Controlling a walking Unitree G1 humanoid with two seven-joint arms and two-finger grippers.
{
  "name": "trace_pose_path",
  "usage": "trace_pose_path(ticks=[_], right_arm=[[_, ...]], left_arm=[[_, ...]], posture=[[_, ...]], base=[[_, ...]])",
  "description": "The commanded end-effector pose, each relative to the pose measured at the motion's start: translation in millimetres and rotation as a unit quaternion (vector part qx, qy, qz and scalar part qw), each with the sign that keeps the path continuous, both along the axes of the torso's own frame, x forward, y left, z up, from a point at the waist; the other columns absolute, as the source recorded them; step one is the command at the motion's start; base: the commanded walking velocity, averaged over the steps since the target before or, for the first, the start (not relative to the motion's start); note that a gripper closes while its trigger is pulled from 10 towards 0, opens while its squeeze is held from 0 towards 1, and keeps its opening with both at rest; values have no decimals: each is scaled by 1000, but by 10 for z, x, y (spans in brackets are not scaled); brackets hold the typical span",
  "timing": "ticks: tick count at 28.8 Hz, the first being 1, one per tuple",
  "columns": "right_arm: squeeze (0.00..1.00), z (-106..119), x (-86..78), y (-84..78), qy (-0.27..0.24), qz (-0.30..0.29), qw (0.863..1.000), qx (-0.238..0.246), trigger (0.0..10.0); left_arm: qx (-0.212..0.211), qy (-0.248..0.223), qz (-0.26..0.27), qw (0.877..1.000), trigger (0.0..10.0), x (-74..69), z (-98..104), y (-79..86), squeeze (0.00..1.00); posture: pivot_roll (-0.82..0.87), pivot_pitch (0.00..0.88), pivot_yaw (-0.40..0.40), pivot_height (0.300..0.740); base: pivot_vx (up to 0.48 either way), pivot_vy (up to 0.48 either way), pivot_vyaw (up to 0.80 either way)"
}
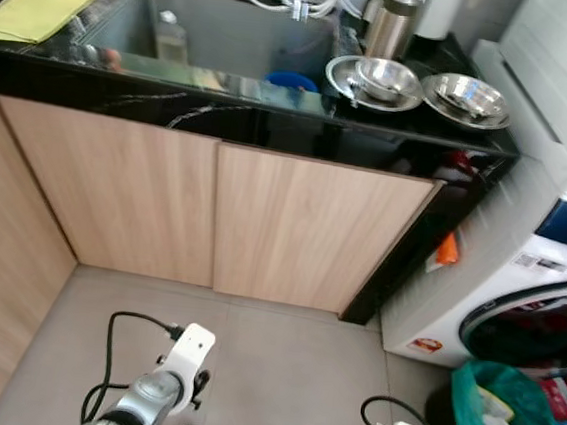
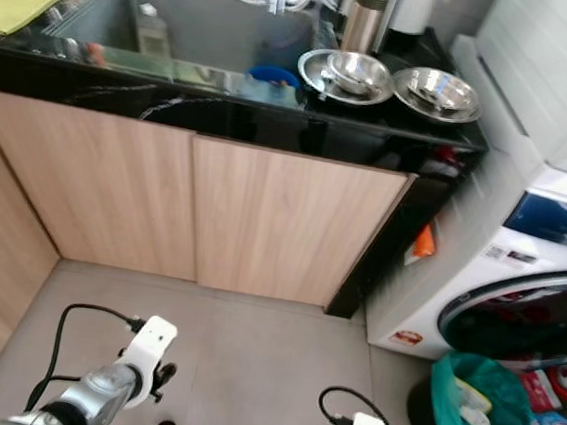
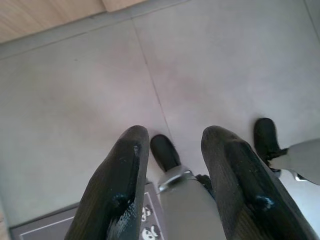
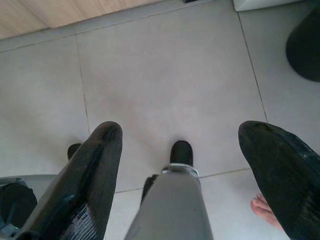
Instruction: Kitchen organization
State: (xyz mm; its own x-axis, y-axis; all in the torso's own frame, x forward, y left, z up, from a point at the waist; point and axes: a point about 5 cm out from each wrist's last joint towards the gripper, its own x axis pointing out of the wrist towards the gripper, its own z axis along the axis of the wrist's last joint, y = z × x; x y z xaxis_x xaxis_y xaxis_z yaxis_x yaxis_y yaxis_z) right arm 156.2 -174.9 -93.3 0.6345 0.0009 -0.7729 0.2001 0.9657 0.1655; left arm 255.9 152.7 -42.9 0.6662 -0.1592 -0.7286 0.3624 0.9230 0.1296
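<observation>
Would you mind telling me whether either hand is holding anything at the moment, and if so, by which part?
Nothing is held. The left hand and right hand both hang open above the floor, with nothing between their fingers.

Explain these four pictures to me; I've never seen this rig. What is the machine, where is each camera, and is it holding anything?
This is a walking humanoid robot. The two wide pictures come from its head, looking down at a black counter with a sink, two steel bowls, a steel jug and a yellow cloth. A washing machine and a green bin stand at the right. The other two pictures look along each wrist at the grey floor. The left gripper and right gripper hang open, fingers apart, holding nothing.
</observation>
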Motion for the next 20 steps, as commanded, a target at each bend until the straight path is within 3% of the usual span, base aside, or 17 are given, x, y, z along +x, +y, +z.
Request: trace_pose_path(ticks=[1,20], right_arm=[[0,-21,-63,-39,8,-7,1000,-4,10000],[0,-24,-74,-31,7,1,1000,-5,10000]], left_arm=[[-3,4,-6,1000,10000,2,-3,-65,0],[-2,4,-11,1000,10000,0,-4,-75,0]], posture=[[133,110,-105,740],[141,75,-102,740]], base=[[292,0,0],[294,0,0]])
